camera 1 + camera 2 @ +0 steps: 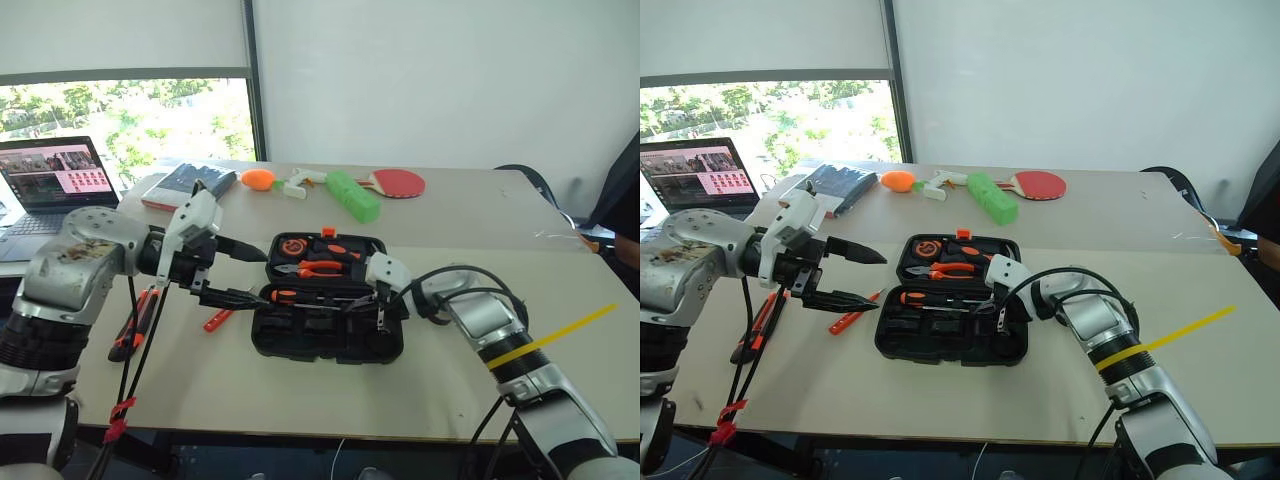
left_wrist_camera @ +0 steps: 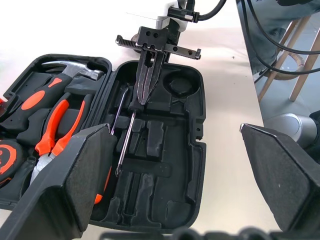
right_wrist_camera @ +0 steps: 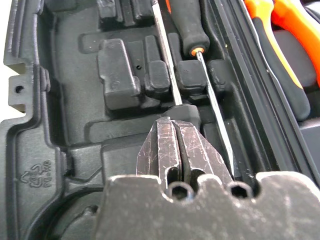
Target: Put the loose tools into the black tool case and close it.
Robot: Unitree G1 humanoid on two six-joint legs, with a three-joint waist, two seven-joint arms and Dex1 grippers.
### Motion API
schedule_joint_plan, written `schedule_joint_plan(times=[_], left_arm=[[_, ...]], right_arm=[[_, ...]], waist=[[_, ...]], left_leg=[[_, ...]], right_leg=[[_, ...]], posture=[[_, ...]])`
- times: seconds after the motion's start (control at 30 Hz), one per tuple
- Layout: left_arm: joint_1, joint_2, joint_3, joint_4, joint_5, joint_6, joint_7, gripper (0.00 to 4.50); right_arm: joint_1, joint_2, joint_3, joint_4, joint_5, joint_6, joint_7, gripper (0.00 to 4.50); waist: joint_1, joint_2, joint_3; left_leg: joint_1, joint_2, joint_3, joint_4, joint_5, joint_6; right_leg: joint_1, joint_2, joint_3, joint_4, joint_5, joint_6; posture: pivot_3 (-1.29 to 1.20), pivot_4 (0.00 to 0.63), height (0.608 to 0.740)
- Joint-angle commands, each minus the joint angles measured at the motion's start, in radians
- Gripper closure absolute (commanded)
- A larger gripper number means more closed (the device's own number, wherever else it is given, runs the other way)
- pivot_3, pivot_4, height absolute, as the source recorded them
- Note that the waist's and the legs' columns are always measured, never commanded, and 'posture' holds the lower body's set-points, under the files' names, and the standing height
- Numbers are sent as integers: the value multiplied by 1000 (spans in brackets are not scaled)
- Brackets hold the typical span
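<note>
The tool case (image 1: 328, 300) lies open at the middle of the table (image 1: 450, 390). Pliers (image 1: 318, 268) sit in its upper half; a screwdriver (image 1: 300, 296) lies along the hinge line. Left of the case a small screwdriver (image 1: 218, 320) lies on the table, with what may be more tools (image 1: 135, 325) further left. The laptop (image 1: 50, 185) stands at upper left, and the paddle (image 1: 398, 182) at the upper middle.

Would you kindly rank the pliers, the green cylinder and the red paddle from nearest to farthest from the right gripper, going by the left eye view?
1. The pliers, in the case's far half, just beyond the right gripper.
2. The green cylinder, farther back on the table, past the case.
3. The red paddle, behind the cylinder, a little to the right.
</note>
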Motion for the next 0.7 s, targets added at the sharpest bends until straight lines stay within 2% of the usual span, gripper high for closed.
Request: schedule_joint_plan(times=[0.03,0.17,0.57,0.7], left_arm=[[-29,-6,3,-9,5,-15,5,0],[-30,-11,0,-8,6,-18,5,0],[-22,-25,-5,-3,23,-36,23,0],[0,-20,-3,-4,52,-31,76,0]], right_arm=[[-43,6,-46,-35,32,54,-4,4477],[-64,15,-59,-26,42,89,-14,4477],[2,13,10,4,-22,22,-23,4477],[-4,15,-40,-40,3,0,-44,4477]], waist=[[0,0,0],[0,0,0],[4,0,0],[3,0,0]], left_leg=[[0,0,0,0,0,0],[-1,0,0,0,0,0],[-2,0,0,-2,0,0],[-2,0,0,-2,0,0]], right_leg=[[0,0,0,0,0,0],[-2,0,0,0,0,0],[-2,0,0,-3,0,0],[-1,0,0,-3,0,0]], posture=[[0,150,736],[0,150,736],[0,150,736],[0,150,736]])
